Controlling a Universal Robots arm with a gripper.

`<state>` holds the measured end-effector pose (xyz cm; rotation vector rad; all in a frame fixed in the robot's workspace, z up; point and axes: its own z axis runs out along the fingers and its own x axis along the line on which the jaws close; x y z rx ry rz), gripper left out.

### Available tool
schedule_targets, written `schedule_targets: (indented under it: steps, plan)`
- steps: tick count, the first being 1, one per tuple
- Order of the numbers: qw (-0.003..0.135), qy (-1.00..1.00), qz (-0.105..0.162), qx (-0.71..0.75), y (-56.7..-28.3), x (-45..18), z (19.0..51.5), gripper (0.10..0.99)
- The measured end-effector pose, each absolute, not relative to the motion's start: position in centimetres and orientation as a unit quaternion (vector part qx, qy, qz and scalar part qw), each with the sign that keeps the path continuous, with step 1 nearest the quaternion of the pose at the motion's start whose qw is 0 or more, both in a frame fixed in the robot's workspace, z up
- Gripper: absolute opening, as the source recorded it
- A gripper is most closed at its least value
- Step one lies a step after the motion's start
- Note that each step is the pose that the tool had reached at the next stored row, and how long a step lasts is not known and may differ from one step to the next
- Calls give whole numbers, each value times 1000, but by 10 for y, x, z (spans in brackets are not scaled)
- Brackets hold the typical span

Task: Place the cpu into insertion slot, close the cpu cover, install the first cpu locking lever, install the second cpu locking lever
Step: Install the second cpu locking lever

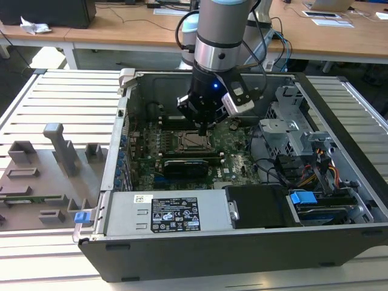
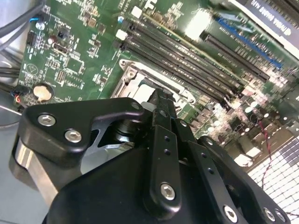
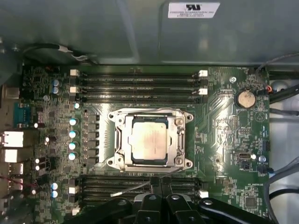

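Claw (image 3: 156, 189), black metal fingers pressed together, hangs just beside the socket's 6 o'clock edge. Dull silver square cpu (image 3: 148, 141) lies flat under the thin windowed silver cpu cover (image 3: 178, 140), on green circuit board (image 3: 224, 140).

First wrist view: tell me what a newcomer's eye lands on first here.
The cpu, a dull silver square, sits in the insertion slot at the middle of the green board, with the cpu cover down around it. A thin lever slants loose beside the socket, toward the black gripper. In the exterior view the gripper hangs just above the socket.
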<state>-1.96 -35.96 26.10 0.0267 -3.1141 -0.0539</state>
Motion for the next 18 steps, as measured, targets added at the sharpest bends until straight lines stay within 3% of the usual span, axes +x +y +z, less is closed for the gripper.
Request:
schedule_targets:
  steps: [15, 18]
  plan:
    - [13, -1000, -18, 9, -375, -20, 255, 106]
    - [13, -999, -41, 9, -377, -20, 251, 106]
